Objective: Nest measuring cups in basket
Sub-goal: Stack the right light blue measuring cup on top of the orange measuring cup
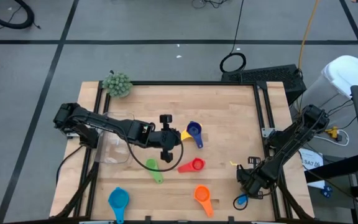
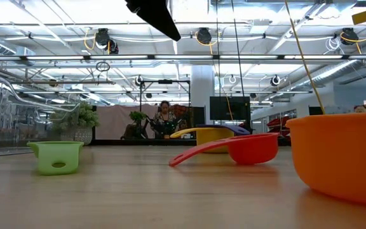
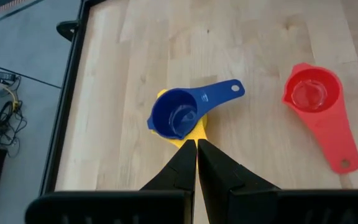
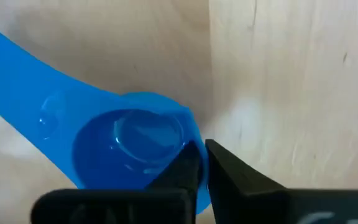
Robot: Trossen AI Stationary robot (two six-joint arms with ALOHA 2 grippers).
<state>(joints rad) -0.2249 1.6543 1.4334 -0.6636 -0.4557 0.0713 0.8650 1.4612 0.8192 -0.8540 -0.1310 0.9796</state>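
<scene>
The dark blue cup (image 1: 194,130) sits inside the yellow cup (image 1: 184,135) at the table's middle; both show in the left wrist view (image 3: 176,115) (image 3: 192,130). My left gripper (image 1: 166,144) (image 3: 196,146) hangs shut above the yellow cup's handle and touches nothing. The red cup (image 1: 193,165), green cup (image 1: 153,167), orange cup (image 1: 202,195) and a light blue cup (image 1: 118,200) lie on the table nearer its front edge. My right gripper (image 1: 248,184) (image 4: 202,163) is shut on a small light blue cup (image 4: 129,149) at the front right. The clear basket (image 1: 112,147) lies under my left arm. My right gripper pinches the small light blue cup's wall at its rim (image 4: 191,134), on the side away from the handle, one finger inside the bowl and one outside. The fingers come from above. I cannot tell whether the cup is lifted clear of the table.
A green potted plant sits at the far left corner. A black frame rail (image 1: 263,118) runs along the table's right side. Bare wood lies between the basket and the far edge.
</scene>
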